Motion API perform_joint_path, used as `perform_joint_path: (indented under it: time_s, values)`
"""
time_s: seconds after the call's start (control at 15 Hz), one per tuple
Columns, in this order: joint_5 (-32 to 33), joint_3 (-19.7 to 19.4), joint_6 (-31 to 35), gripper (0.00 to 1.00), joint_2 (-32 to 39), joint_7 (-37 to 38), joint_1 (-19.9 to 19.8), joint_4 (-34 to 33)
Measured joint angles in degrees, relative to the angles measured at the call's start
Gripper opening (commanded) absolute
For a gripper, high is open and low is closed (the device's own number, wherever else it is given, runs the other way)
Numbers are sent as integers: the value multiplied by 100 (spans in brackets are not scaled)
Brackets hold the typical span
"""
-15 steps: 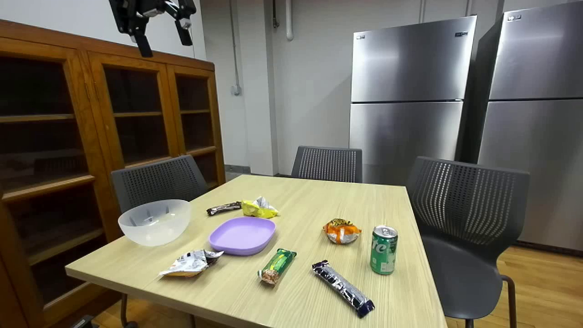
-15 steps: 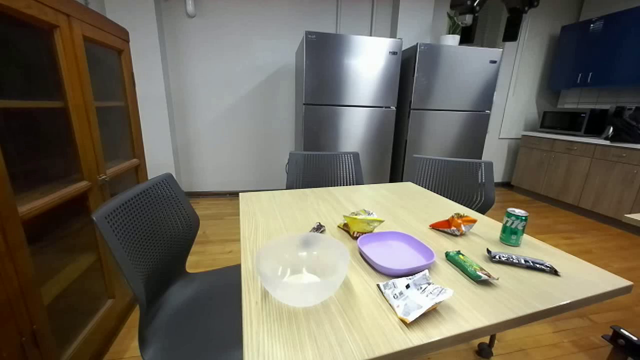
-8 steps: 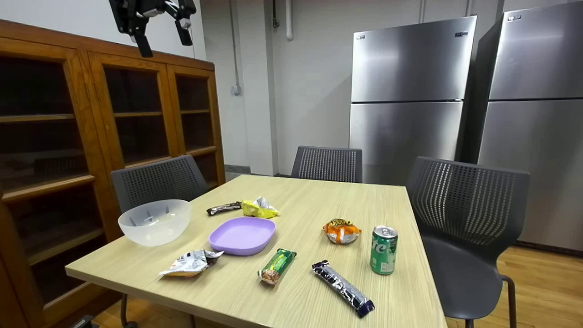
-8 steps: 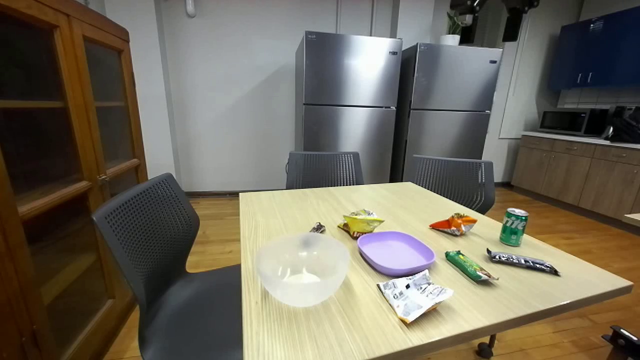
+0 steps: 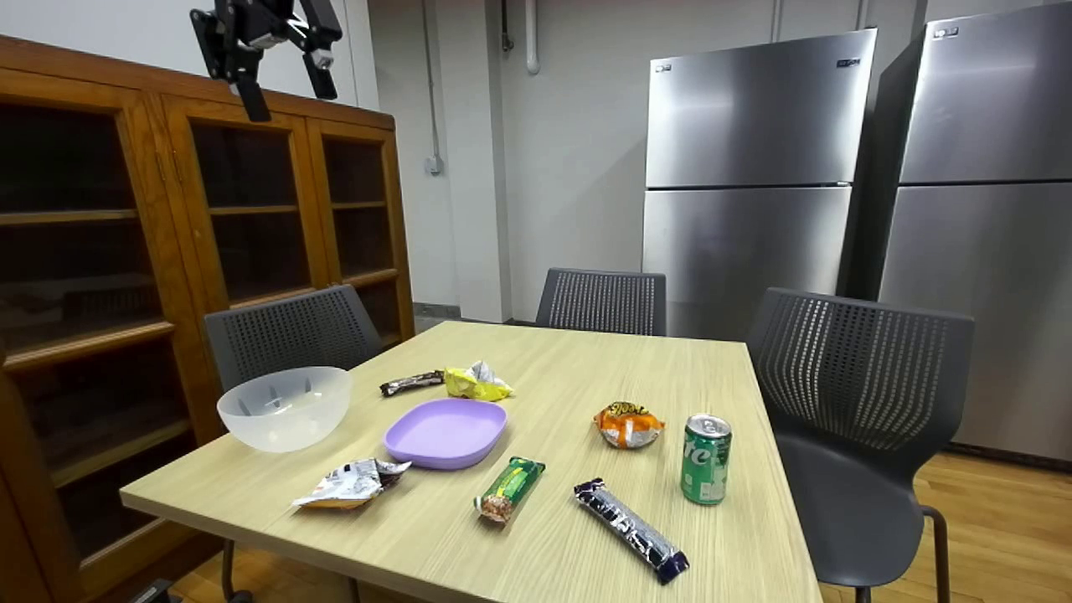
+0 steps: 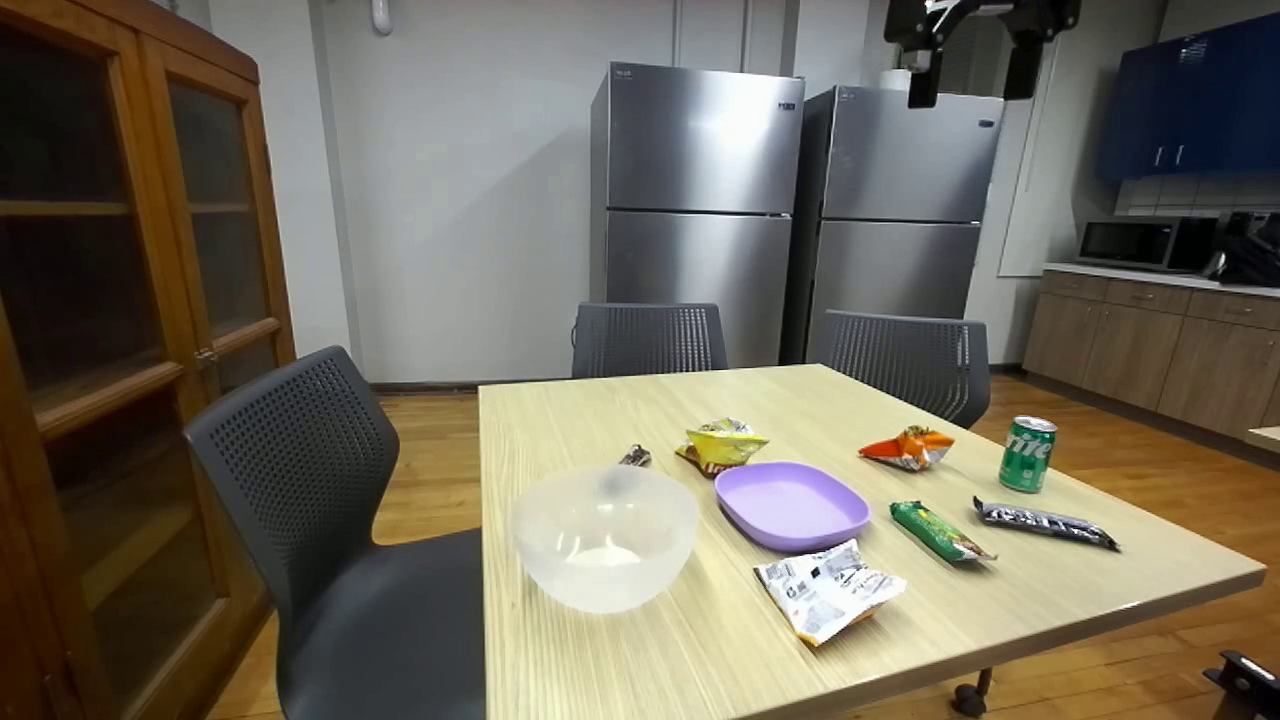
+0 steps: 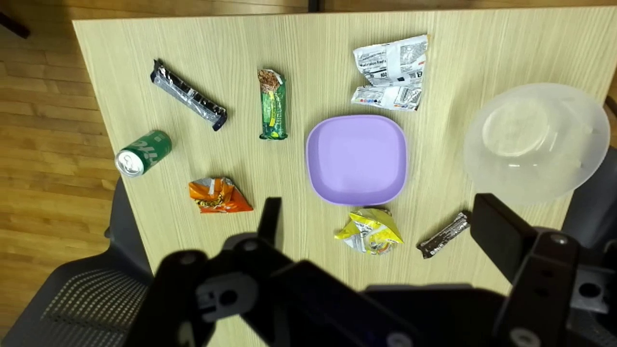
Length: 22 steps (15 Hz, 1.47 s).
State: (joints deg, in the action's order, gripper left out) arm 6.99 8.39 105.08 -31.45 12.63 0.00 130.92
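My gripper (image 5: 291, 105) hangs high over the table in both exterior views, its fingers spread wide with nothing between them. In the wrist view the gripper (image 7: 378, 198) looks down on the snacks from well above. Within the gap lie a crumpled yellow bag (image 7: 370, 231) and a small dark brown bar (image 7: 444, 234). Just beyond them sits a purple plate (image 7: 356, 198), with a bare inside. An orange bag (image 7: 219, 195), a green-wrapped bar (image 7: 273, 108), a silver and dark bar (image 7: 188, 94), and a silver-white bag (image 7: 393, 72) are spread around it.
A translucent bowl (image 6: 605, 540) stands near a table side, and a green can (image 6: 1027, 455) is upright near another edge. Grey chairs (image 5: 854, 402) surround the table (image 5: 569, 352). A wooden glass-door cabinet (image 5: 180, 251) and two steel refrigerators (image 5: 749, 251) stand behind.
In both exterior views my gripper has come down a little over the last half second, shifting slightly left. Its fingers remain spread, and the objects on the table have not moved.
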Motion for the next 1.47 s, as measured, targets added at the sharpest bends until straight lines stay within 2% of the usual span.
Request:
perform_joint_path:
  time_s: [0.33,1.0,1.47]
  values:
    - [0,156,9,100,192,548,0,184]
    - [30,168,78,100,1097,730,14,260]
    - [52,87,388,100,1638,770,14,253]
